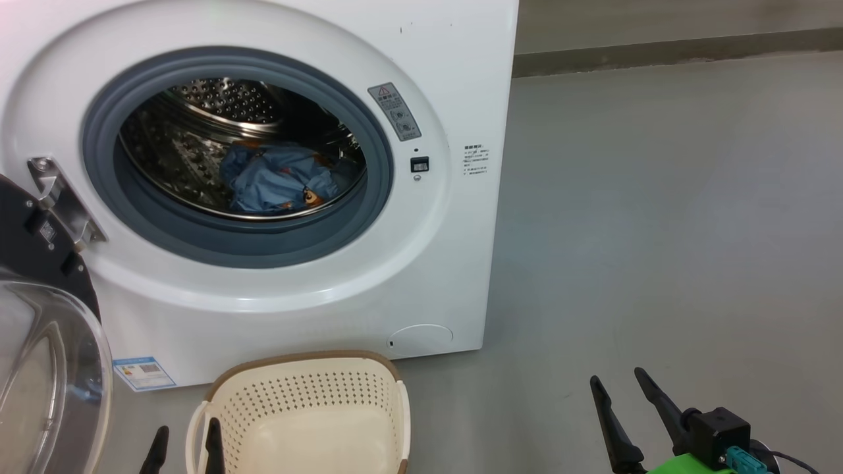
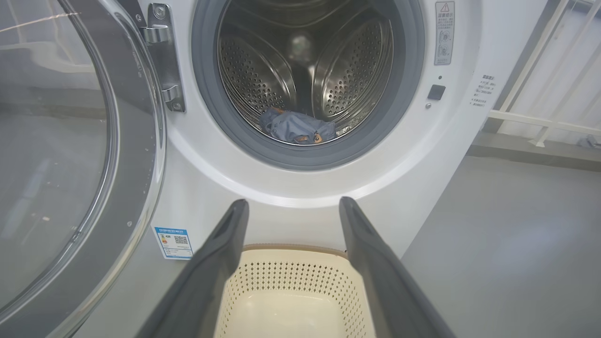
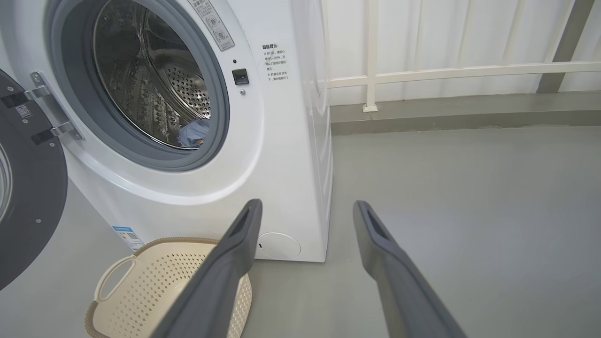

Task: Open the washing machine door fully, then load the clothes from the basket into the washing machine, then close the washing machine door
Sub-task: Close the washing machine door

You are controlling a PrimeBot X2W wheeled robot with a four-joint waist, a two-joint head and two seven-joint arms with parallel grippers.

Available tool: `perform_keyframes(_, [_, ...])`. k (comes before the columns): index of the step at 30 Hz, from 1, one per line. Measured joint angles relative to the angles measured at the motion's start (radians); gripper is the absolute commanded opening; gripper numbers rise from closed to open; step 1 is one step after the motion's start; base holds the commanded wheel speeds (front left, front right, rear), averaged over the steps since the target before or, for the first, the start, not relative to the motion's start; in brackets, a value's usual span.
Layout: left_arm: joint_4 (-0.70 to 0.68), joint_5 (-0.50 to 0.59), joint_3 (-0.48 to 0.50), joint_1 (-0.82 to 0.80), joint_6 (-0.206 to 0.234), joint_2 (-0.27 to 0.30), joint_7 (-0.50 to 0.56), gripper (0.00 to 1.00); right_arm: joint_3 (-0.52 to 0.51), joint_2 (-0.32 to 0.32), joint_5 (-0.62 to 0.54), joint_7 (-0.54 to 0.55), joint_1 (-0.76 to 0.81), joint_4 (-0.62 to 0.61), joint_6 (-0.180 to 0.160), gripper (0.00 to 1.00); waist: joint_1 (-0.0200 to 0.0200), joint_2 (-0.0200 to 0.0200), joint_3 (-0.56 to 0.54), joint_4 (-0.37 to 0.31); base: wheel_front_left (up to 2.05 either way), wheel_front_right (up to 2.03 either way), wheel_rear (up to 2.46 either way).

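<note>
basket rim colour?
Brown, with a woven look, on the cream perforated basket; shows best in the head view.

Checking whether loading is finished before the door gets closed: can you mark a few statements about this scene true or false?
1. The clothes lie inside the washing machine. True.
2. The basket holds a cream cloth. False: what shows of the basket's inside is bare.
3. The door is shut. False: the door stands swung open.
4. The left claw and right claw are open, holding nothing. True.
</note>
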Motion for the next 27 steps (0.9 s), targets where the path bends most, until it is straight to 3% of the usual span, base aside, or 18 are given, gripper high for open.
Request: perform_keyframes(27, [0.001,0.0,0.002,0.0,-0.01,0.0,0.0,1.0,-0.021,0.001,-0.018,0.0,-0.002,-0.01,0.0,1.0,0.0001,0.0,0.02,-0.002,0.0,0.0,0.0])
